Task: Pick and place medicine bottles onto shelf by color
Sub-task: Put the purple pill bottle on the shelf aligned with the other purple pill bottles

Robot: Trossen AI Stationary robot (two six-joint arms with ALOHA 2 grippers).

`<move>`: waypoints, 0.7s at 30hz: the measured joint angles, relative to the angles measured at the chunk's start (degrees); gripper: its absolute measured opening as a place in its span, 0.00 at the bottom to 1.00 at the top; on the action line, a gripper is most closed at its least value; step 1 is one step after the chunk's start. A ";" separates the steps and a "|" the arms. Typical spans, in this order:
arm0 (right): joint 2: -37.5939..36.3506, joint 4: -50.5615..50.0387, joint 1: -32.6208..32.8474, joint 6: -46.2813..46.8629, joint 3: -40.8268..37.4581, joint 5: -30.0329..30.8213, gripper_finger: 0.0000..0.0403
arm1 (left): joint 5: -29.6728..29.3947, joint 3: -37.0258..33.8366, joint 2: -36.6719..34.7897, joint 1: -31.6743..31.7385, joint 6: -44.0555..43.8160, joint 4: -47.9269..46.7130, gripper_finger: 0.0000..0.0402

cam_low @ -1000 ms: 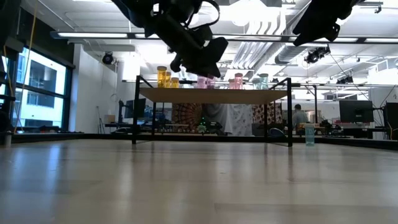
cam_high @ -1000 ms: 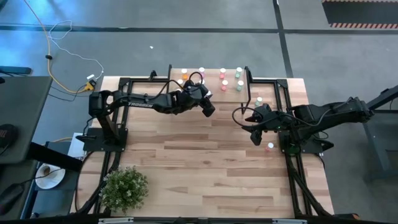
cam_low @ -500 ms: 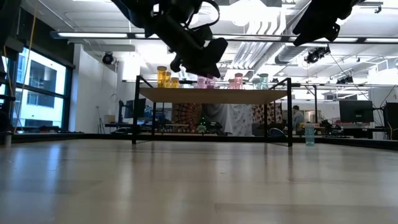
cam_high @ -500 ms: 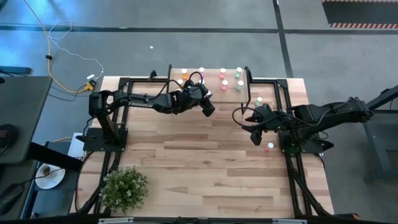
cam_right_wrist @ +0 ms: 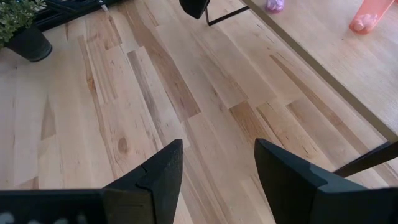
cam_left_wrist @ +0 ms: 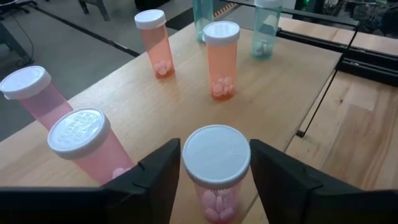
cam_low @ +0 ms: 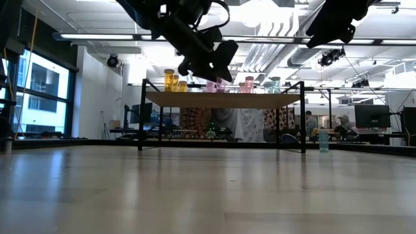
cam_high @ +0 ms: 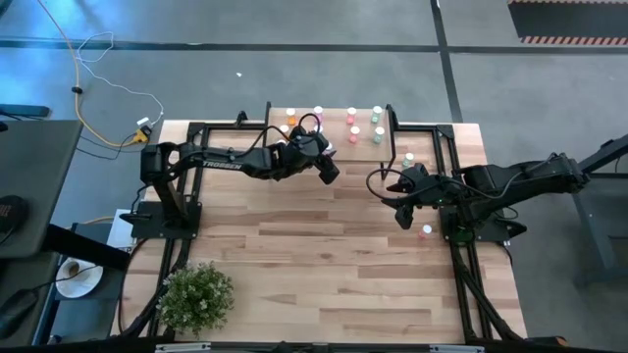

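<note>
The light-wood shelf [cam_high: 336, 124] stands at the table's far middle. On it stand orange [cam_left_wrist: 222, 59], pink [cam_left_wrist: 81, 146] and pale green [cam_left_wrist: 267, 28] white-capped bottles. My left gripper [cam_high: 331, 175] is over the shelf's near edge, part open around a pink bottle [cam_left_wrist: 216, 165]. My right gripper [cam_high: 402, 218] hangs open and empty above the table, right of the shelf. Below it is bare wood [cam_right_wrist: 217, 174]. A pink bottle [cam_high: 425, 231] and a pale green one [cam_high: 409, 157] stand on the table near it. My left gripper has the pink bottle between its two fingers [cam_left_wrist: 158, 180], one on each side, level with the white cap [cam_left_wrist: 216, 152]. The fingers slant down toward the shelf from its near side. The bottle is upright. Its base is out of frame, so I cannot tell whether it rests on the shelf.
A potted plant [cam_high: 196, 297] stands at the table's near left corner. The shelf's thin black legs [cam_low: 140, 123] stand on the tabletop, with open wood in front of them. Black arm frames run along both table sides.
</note>
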 joint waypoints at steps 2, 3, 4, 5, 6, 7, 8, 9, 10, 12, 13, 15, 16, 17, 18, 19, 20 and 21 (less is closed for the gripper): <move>0.00 0.00 -0.01 0.00 0.00 0.00 0.47 | 0.00 0.01 0.00 0.00 0.00 -0.02 0.47; 0.00 0.00 0.00 0.00 0.00 0.00 0.47 | 0.01 0.12 0.00 0.00 0.00 -0.07 0.48; 0.00 0.00 0.01 0.00 0.00 0.00 0.47 | 0.17 0.38 0.00 0.00 -0.02 -0.05 0.48; 0.00 0.00 0.00 0.00 0.00 0.00 0.47 | 0.20 0.68 0.00 0.02 -0.02 -0.03 0.48; 0.00 0.00 0.00 0.00 0.00 0.00 0.47 | 0.20 1.05 0.00 0.02 -0.02 0.01 0.49; 0.00 -0.01 -0.01 0.00 0.00 0.00 0.47 | 0.20 1.32 0.00 0.02 -0.02 0.02 0.49; 0.00 -0.02 -0.01 0.00 0.00 0.00 0.47 | 0.22 1.55 0.00 0.02 -0.01 0.01 0.49; 0.00 -0.02 -0.01 0.00 0.00 0.00 0.47 | 0.22 1.78 0.00 0.02 -0.01 -0.05 0.49; 0.00 -0.02 -0.01 0.00 0.00 0.00 0.47 | 0.22 2.01 0.00 0.02 0.00 -0.18 0.49; 0.00 -0.04 -0.01 0.00 0.00 0.00 0.47 | 0.23 2.27 -0.29 0.02 0.00 -0.54 0.49; 0.00 -0.08 0.01 0.00 0.00 0.00 0.47 | 0.17 2.32 -0.41 0.02 0.23 -0.50 0.49; 0.00 -0.24 0.00 0.00 0.00 -0.02 0.47 | 0.20 2.38 -0.77 0.02 0.89 -0.59 0.49; -0.01 -0.24 0.00 0.00 0.00 -0.01 0.47 | 0.22 2.36 -1.29 0.02 0.90 -1.34 0.49; 0.00 -0.24 0.01 0.00 0.00 0.00 0.47 | 0.16 2.38 -1.62 0.02 1.01 -1.02 0.49; 0.00 -0.24 0.00 0.00 0.00 -0.01 0.47 | 0.17 2.49 -1.81 0.02 1.05 -0.64 0.49; 0.00 -0.24 0.01 0.00 0.00 0.00 0.47 | 0.22 2.50 -2.29 0.02 1.05 -1.06 0.49; -0.02 -0.22 0.01 0.00 0.00 0.00 0.47 | 0.32 2.37 -2.83 0.02 1.05 -1.93 0.49; 0.00 -0.22 0.01 0.00 0.00 0.03 0.47 | 0.07 2.35 -3.19 0.01 1.38 -1.92 0.49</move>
